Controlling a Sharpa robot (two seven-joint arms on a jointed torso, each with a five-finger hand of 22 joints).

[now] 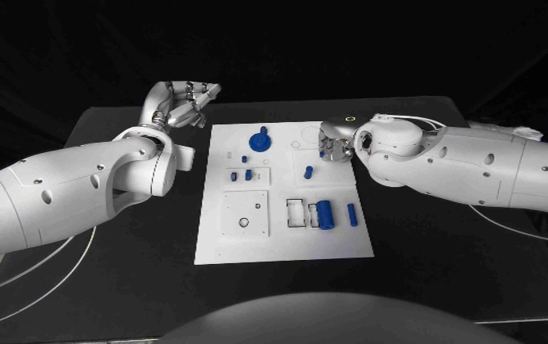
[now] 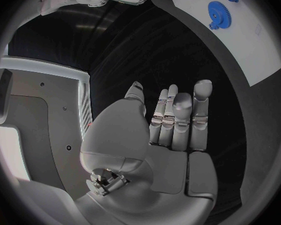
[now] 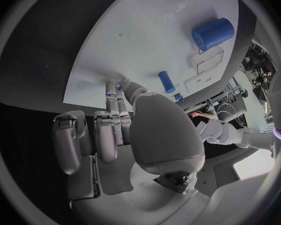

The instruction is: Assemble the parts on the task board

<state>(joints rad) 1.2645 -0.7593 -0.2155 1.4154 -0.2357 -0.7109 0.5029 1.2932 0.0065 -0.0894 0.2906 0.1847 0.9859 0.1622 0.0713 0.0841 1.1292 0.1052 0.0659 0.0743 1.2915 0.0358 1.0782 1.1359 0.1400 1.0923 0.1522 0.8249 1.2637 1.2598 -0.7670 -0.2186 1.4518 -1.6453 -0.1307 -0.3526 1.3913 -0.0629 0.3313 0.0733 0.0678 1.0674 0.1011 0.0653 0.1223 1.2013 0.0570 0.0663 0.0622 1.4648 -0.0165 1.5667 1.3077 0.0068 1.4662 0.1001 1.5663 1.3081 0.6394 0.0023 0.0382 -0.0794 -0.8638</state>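
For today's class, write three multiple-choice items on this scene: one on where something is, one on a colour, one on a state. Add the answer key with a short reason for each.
1. Where does the gear lie on the task board?
A. at its far end
B. at its near edge
C. off it, on the table

2. What colour is the big cylinder?
A. red
B. blue
C. green

3. How is the left robot hand?
A. gripping the gear
B. pressing on the board
C. open, holding nothing

Key: 1 A, the gear sits far from the robot on the board. 2 B, it is blue like the other parts. 3 C, its fingers are spread off the board, over the black table.
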